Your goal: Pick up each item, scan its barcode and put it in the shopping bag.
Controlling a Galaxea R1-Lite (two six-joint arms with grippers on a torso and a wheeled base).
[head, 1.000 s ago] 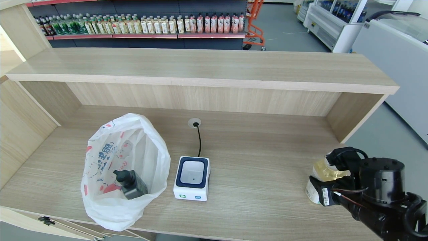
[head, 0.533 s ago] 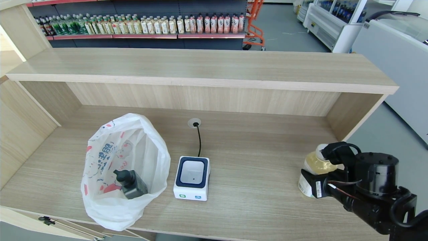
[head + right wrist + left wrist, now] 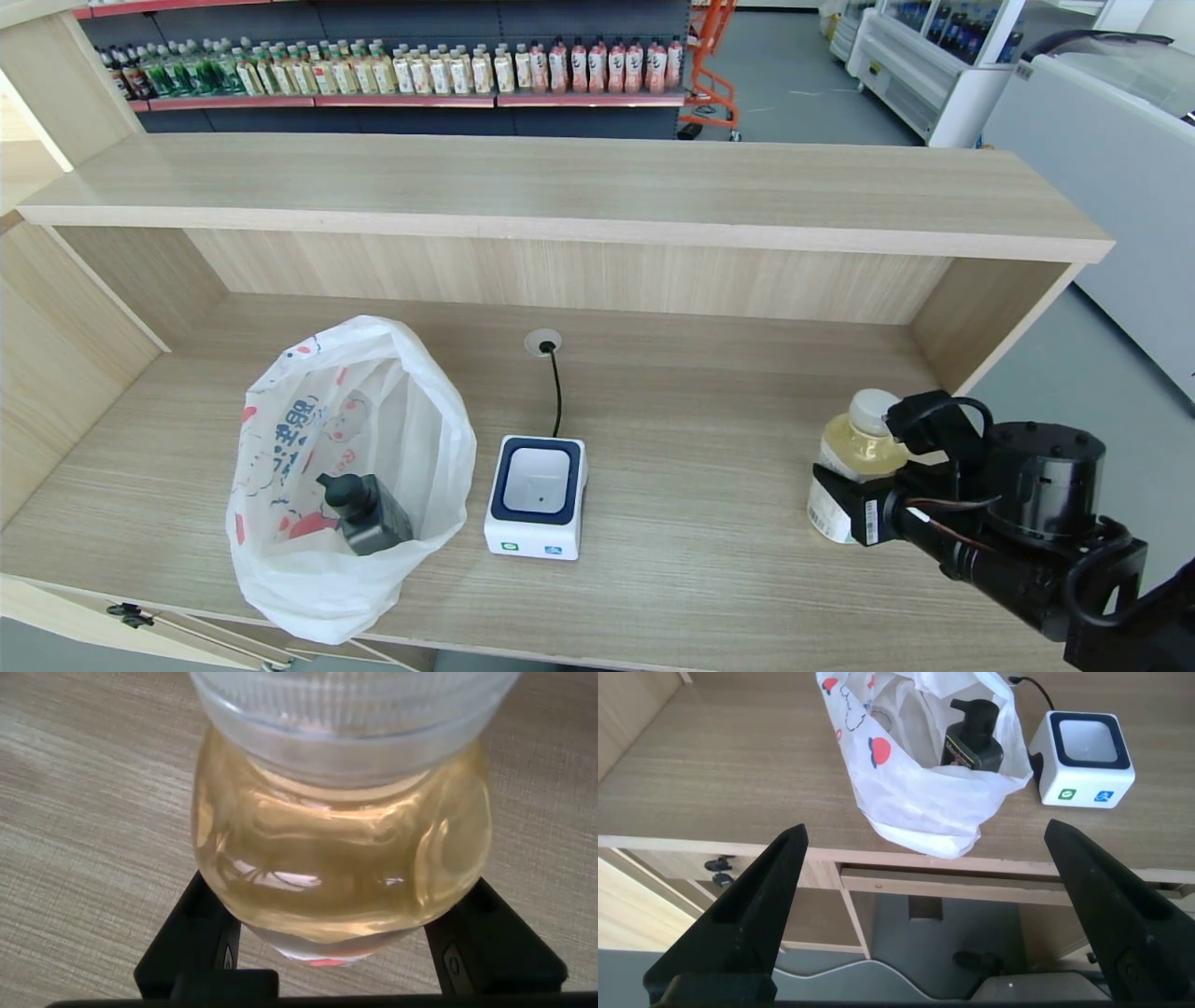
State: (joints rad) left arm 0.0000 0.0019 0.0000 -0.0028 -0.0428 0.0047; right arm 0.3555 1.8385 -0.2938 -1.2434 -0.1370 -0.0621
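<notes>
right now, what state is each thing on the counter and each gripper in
shopping bag: open, standing on the counter, black bottle inside
black bottle: leaning in the bag
scanner: flat on the counter, window facing up
drink bottle: capped, upright, clamped by right gripper
right gripper: shut on the drink bottle
left gripper: open, holding nothing

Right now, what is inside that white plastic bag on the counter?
One dark bottle with a black cap sits in the bag, seen through its open mouth. The crumpled walls cover the bottom, so anything lying lower cannot be seen.
</notes>
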